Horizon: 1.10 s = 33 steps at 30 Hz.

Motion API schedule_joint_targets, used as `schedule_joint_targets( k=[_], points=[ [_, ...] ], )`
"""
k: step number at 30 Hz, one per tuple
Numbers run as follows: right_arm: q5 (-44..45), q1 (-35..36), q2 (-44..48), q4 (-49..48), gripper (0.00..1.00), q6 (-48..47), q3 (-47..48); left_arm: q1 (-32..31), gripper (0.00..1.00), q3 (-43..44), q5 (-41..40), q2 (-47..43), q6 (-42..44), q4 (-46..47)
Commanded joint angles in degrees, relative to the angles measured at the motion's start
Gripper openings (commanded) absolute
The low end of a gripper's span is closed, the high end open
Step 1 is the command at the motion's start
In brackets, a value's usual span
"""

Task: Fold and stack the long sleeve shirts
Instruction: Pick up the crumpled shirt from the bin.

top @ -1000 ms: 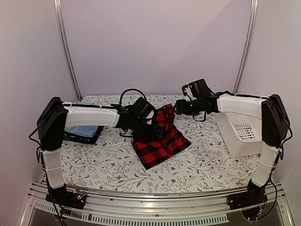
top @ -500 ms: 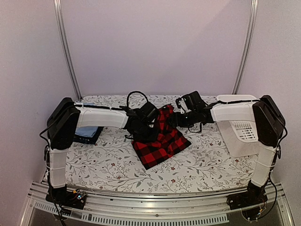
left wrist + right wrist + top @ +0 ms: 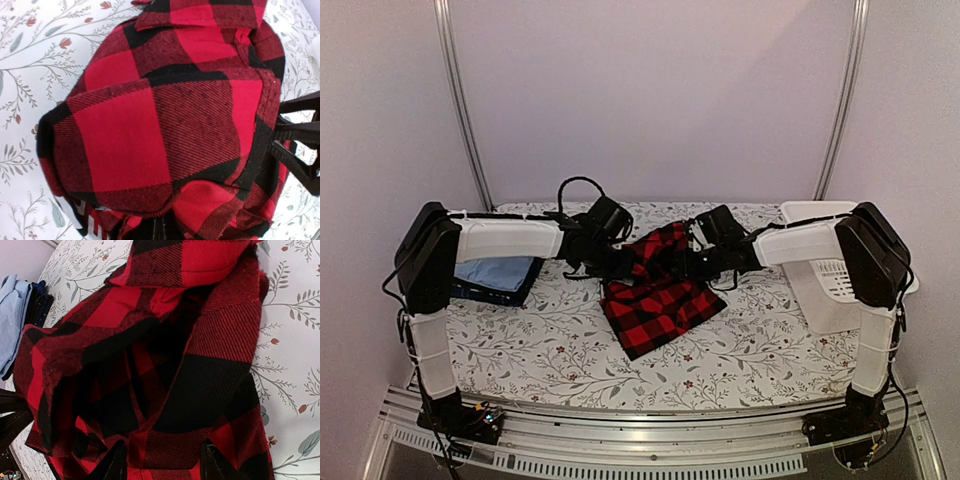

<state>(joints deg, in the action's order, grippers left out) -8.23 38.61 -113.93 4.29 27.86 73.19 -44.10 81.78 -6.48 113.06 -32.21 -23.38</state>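
- Red-and-black checked flannel shirt (image 3: 665, 300): bunched up between both grippers.
- Left gripper (image 3: 623, 262): clamped on the shirt's edge.
- Right gripper (image 3: 165, 460): jaws apart, fabric between them.

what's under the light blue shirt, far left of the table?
A dark navy garment lies under the light blue shirt; only its front edge shows. The rest of it, and anything beneath, is covered.

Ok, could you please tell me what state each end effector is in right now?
Left end effector: closed on the flannel shirt.
Right end effector: open, with the shirt's fabric between the jaws.
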Motion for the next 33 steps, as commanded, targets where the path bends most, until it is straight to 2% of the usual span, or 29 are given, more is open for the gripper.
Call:
schedule_joint_targets(
  k=[1, 4, 6, 12, 19, 26, 33],
  points=[
    [-1.0, 0.1, -3.0, -1.8, 0.33, 1.4, 3.3, 2.3, 0.0, -1.6, 1.1, -3.3, -0.2, 2.6],
    [1.1, 0.1, -3.0, 0.2, 0.11, 1.2, 4.5, 3.8, 0.0, -1.9, 1.0, -4.8, -0.1, 2.5],
    [4.7, 0.1, -1.6, 3.1, 0.0, 0.3, 5.6, 4.9, 0.0, -2.2, 0.5, -6.2, 0.3, 2.3],
    [22.7, -0.2, 4.6, 14.2, 0.0, -5.2, 9.5, 9.0, 0.0, -1.8, -0.2, -11.2, 2.5, -0.2],
    [37.7, -1.3, 15.2, 19.2, 0.0, -12.9, 12.4, 11.7, 0.0, 1.4, -1.5, -19.9, 7.8, -2.9],
    [46.0, -1.3, 23.7, 19.2, 0.0, -20.9, 18.7, 11.7, 0.0, 5.7, 1.9, -30.8, 14.5, -1.9],
    [45.6, -1.3, 34.5, 10.4, 0.0, -27.0, 21.4, 11.4, 0.0, 11.1, 12.6, -40.8, 23.0, 1.4]
  ],
)
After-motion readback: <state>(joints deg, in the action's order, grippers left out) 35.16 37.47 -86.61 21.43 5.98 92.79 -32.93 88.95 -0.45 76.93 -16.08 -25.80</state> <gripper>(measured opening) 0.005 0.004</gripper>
